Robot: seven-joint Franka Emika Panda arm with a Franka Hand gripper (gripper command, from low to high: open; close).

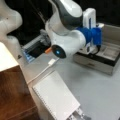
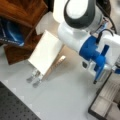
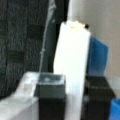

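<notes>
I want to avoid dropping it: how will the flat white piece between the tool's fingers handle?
The white piece looks stiff: it stands straight between the tool fingers. Thin and flat, probably light. Its smooth, glossy face may slip if the grip is loose.

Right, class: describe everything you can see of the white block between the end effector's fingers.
The white block is a tall, flat-sided slab, smooth and plastic-looking, standing upright in the wrist view. Its top edge is uneven, with a small orange-and-dark mark there. The end effector clamps its lower part, one dark finger pressed on each side. A blue piece lies just behind it. In a front view it shows as a small white tip by the blue mount's top edge.
</notes>
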